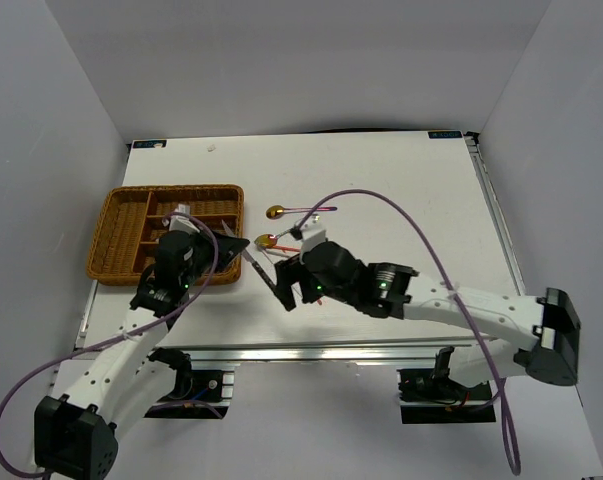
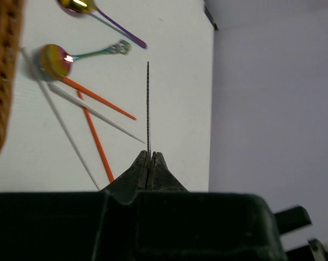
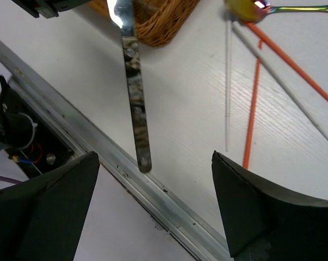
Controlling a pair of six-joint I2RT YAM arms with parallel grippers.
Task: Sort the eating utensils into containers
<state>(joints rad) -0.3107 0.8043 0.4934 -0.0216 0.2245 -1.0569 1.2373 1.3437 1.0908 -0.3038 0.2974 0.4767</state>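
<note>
The left gripper point(image 2: 150, 155) is clenched on a knife point(image 3: 135, 81). In the left wrist view its two jaws press together on the knife, which is seen edge-on as a thin dark line pointing away from them. The grip is on the end of the knife nearer the wicker tray point(image 1: 116, 235), just beside the tray's near right corner. From there the knife runs with its silver blade first and its dark mottled handle after, toward the metal rail point(image 3: 125, 171) at the table's near edge.

The right gripper point(image 3: 154, 159) is released, with its jaws spread wide. The free tip of the handle lies between its two fingers point(image 3: 60, 201) and touches neither.

The other utensils lie on the white table point(image 1: 401, 200), right of the tray. There is one gold-bowled spoon point(image 1: 276, 212) with a purple handle and a second spoon point(image 2: 55, 58) with a rainbow handle. Beside the second spoon, two orange chopsticks point(image 2: 98, 144) and two pale chopsticks point(image 2: 96, 112) fan out and cross each other
</note>
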